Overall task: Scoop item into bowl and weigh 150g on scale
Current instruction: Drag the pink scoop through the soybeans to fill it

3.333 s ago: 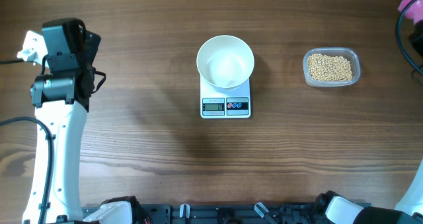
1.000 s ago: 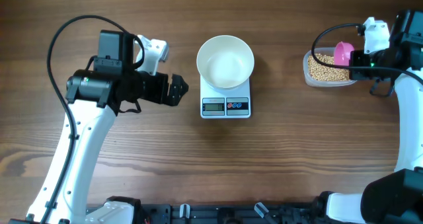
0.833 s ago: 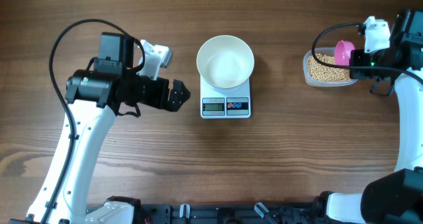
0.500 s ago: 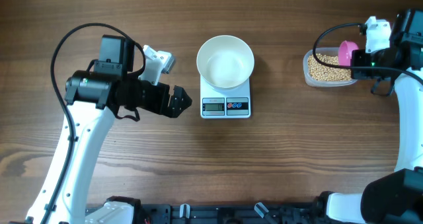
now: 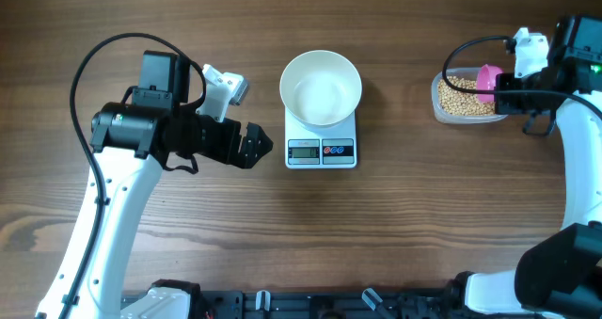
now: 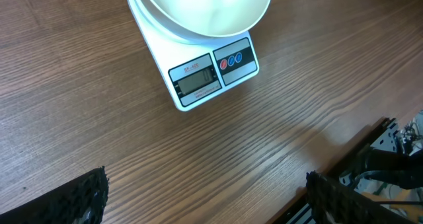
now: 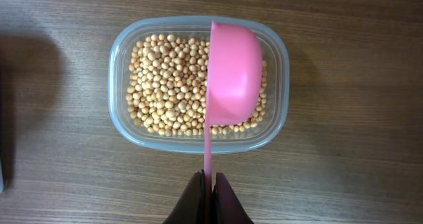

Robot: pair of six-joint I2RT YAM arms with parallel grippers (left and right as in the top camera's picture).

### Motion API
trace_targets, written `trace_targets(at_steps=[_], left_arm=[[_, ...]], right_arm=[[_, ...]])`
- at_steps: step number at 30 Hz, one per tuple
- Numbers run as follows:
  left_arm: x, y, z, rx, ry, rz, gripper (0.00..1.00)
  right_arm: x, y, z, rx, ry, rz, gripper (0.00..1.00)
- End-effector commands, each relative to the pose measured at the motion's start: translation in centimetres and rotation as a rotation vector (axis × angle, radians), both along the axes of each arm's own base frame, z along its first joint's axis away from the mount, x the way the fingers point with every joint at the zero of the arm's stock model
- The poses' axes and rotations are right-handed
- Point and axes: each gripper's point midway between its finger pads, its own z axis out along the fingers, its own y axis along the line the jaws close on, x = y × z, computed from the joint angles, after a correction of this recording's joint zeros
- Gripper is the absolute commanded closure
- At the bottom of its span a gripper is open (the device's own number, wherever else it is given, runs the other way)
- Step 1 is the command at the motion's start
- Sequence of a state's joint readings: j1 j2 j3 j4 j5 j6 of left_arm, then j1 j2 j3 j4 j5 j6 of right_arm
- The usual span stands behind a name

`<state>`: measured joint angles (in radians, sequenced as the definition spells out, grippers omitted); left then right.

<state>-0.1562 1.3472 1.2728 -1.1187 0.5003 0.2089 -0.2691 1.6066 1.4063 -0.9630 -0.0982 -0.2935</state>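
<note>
Progress looks near zero: round white bowl [image 5: 321, 88] empty on the square white digital scale [image 5: 321, 151], tan-yellow beans [image 7: 165, 78] all in the clear plastic tub [image 7: 117, 92], right end effector [image 7: 208, 184] clenched on a pink scoop [image 7: 232, 72] over them, left end effector [image 5: 256, 146] released.

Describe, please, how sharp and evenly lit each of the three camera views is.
Overhead: even, soft light, sharp, only a mild sheen inside the bowl. Left wrist: the scale is crisp, while the left fingers sit dark in the bottom corners. Right wrist: the beans and pink scoop are sharp; a dark shadow lies on the table at the left edge.
</note>
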Motion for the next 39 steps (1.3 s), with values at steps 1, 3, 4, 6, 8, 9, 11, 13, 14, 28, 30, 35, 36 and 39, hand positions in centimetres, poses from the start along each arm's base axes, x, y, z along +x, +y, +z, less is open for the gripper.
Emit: trace_targets(at_steps=[1,3,4,6,8,9,11,13,14,28,30,35,36,39], left_arm=[[-0.3,-0.4,0.8,-0.019,-0.029,-0.03,0.0],[-0.3,-0.4,0.8,-0.019,-0.029,-0.03,0.0],[-0.3,-0.4,0.8,-0.019,-0.029,-0.03,0.0],[-0.3,-0.4,0.8,-0.019,-0.029,-0.03,0.0],[-0.3,-0.4,0.8,-0.019,-0.029,-0.03,0.0],[-0.3,-0.4,0.8,-0.019,-0.029,-0.03,0.0],[-0.3,-0.4,0.8,-0.019,-0.029,-0.03,0.0],[-0.3,-0.4,0.8,-0.019,-0.029,-0.03,0.0],[-0.3,-0.4,0.8,-0.019,-0.029,-0.03,0.0],[-0.3,-0.4,0.8,-0.019,-0.029,-0.03,0.0],[-0.3,-0.4,0.8,-0.019,-0.029,-0.03,0.0],[-0.3,-0.4,0.8,-0.019,-0.029,-0.03,0.0],[-0.3,-0.4,0.8,-0.019,-0.029,-0.03,0.0],[-0.3,-0.4,0.8,-0.019,-0.029,-0.03,0.0]], right_arm=[[0.1,0.9,-1.8,0.051,0.041,0.021,0.96],[0.1,0.9,-2.4,0.056,0.059,0.019,0.96],[0.1,0.8,-2.6,0.058,0.063,0.016,0.96],[0.1,0.9,-2.7,0.066,0.067,0.014,0.96],[0.1,0.9,-2.7,0.065,0.068,0.014,0.96],[0.1,0.9,-2.7,0.065,0.067,0.013,0.96],[0.1,1.0,-2.9,0.071,0.069,0.016,0.96],[0.2,1.1,-3.3,0.082,0.078,0.019,0.96],[0.2,1.2,-3.6,0.085,0.087,0.019,0.96],[-0.4,3.5,-5.0,0.238,0.146,0.02,0.96],[-0.4,4.0,-4.8,0.268,0.142,0.028,0.96],[-0.4,4.0,-4.8,0.306,0.148,-0.039,0.96],[-0.4,4.0,-4.7,0.319,0.146,-0.045,0.96],[-0.4,4.2,-4.4,0.39,0.134,-0.054,0.96]])
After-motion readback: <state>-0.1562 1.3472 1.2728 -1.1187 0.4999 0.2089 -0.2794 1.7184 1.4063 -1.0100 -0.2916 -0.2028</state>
